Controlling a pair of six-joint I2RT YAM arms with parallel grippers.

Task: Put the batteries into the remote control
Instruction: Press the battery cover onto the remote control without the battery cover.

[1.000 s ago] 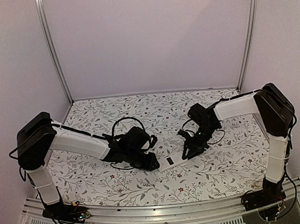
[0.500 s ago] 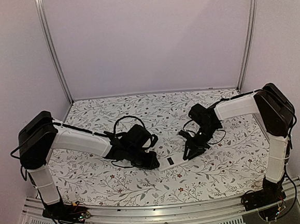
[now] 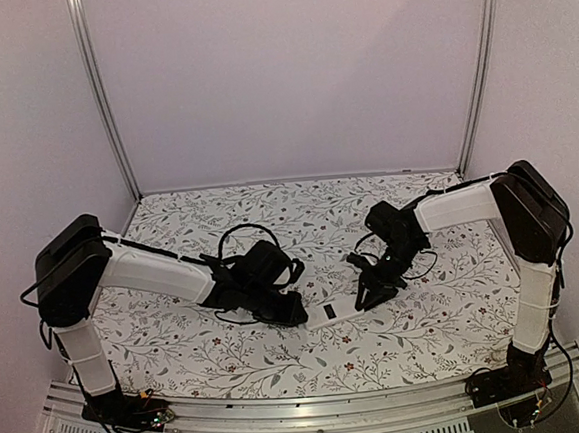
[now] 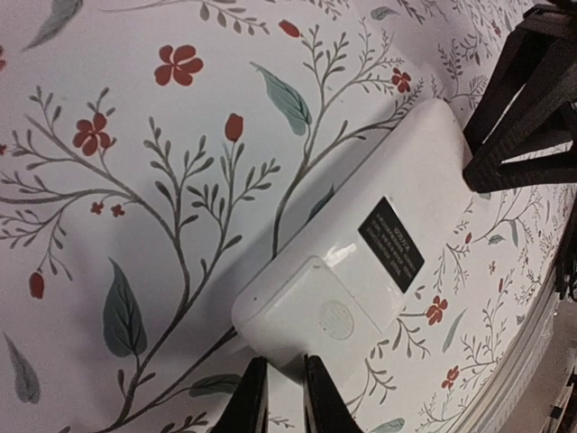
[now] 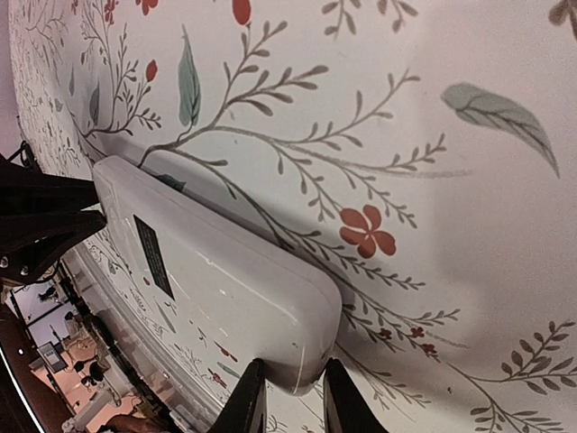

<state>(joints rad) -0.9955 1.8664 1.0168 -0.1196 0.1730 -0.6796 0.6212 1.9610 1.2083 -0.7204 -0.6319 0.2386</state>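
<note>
The remote control [image 3: 337,310] lies white back up on the floral table, with a dark rectangle at mid-back. It also shows in the left wrist view [image 4: 361,271] and the right wrist view [image 5: 216,280]. My left gripper [image 3: 295,314] is at its left end with the fingers nearly together, and the fingertips [image 4: 251,388] touch the end edge. My right gripper [image 3: 368,293] is at its right end, where the rounded end sits between the fingers [image 5: 248,397]. The batteries are not in view.
The floral table cover [image 3: 300,216] stretches to the back wall. A metal rail [image 3: 315,415] runs along the near edge, just in front of the remote. Both arm cables loop above the grippers.
The left gripper has edged slightly right against the remote's left end. The right gripper and the remote's right end have shifted a little up and right.
</note>
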